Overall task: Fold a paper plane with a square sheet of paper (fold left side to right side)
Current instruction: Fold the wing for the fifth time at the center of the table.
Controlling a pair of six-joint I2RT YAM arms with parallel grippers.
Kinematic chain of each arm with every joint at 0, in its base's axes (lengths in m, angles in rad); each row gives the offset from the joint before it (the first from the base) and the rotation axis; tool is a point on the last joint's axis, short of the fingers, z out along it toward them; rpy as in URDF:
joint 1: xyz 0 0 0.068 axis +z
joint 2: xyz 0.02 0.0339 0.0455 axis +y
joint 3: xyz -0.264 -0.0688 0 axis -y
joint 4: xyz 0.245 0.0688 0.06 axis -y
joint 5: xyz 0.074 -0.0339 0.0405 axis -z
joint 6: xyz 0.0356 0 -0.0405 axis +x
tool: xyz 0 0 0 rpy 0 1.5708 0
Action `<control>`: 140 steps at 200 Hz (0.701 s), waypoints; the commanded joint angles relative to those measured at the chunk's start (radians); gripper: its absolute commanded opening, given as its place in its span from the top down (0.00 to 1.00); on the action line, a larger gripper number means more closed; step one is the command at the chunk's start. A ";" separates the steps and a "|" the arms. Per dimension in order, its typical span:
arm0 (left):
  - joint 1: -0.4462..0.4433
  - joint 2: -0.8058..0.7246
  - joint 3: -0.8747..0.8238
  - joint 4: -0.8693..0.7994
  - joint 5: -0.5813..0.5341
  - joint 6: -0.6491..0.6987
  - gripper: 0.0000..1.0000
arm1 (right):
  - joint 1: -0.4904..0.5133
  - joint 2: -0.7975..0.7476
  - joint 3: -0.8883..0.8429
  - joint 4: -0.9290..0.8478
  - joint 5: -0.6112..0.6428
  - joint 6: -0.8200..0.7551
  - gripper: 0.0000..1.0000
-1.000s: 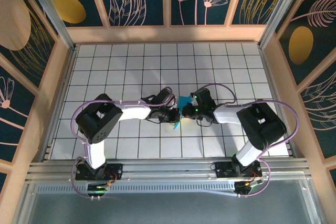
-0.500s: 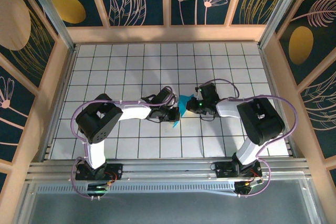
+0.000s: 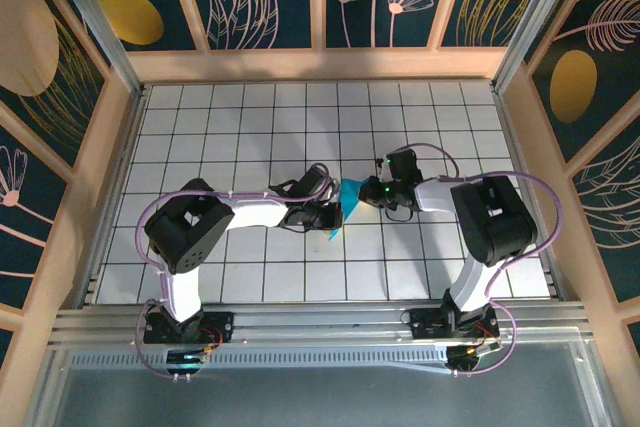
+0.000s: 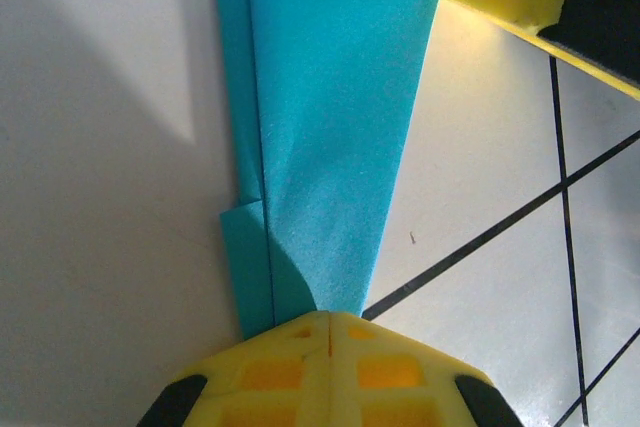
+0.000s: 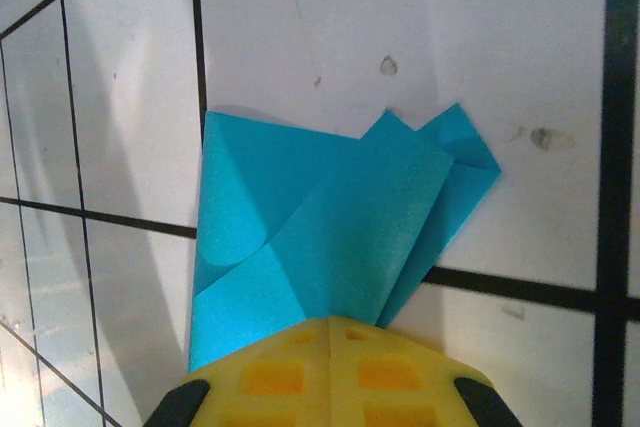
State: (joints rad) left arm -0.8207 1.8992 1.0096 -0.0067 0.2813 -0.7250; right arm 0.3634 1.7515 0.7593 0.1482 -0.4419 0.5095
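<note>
Near the middle of the worktop (image 3: 250, 117) lies the half-folded paper plane (image 3: 347, 197), a narrow turquoise wedge between the two arms. The left pincer (image 4: 328, 332) is fully closed, its yellow tips sitting on the paper's narrow end. The right pincer (image 5: 330, 332) is closed too, on the wider end with the loose flaps. We cannot tell whether either nips a layer or merely presses. Our worry is that with only the narrow end pinned, any sideways drag could skew the crease or tear the thin sheet. If one tip lifts, the upper flap could spring open.
</note>
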 commanded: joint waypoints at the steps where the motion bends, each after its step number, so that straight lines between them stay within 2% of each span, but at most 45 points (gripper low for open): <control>1: 0.007 0.060 -0.046 -0.203 -0.054 0.018 1.00 | -0.079 0.049 0.033 -0.008 0.128 -0.037 1.00; 95: 0.006 0.048 -0.059 -0.190 -0.055 0.005 1.00 | -0.192 0.131 0.147 -0.044 0.092 -0.078 1.00; 140: 0.006 0.047 -0.044 -0.190 -0.056 0.005 1.00 | -0.200 0.019 0.178 -0.112 0.106 -0.099 1.00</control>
State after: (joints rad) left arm -0.8204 1.8999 1.0080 0.0002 0.2718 -0.7254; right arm 0.1780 1.8416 0.9066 0.0956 -0.4049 0.4458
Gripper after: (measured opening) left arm 0.054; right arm 0.052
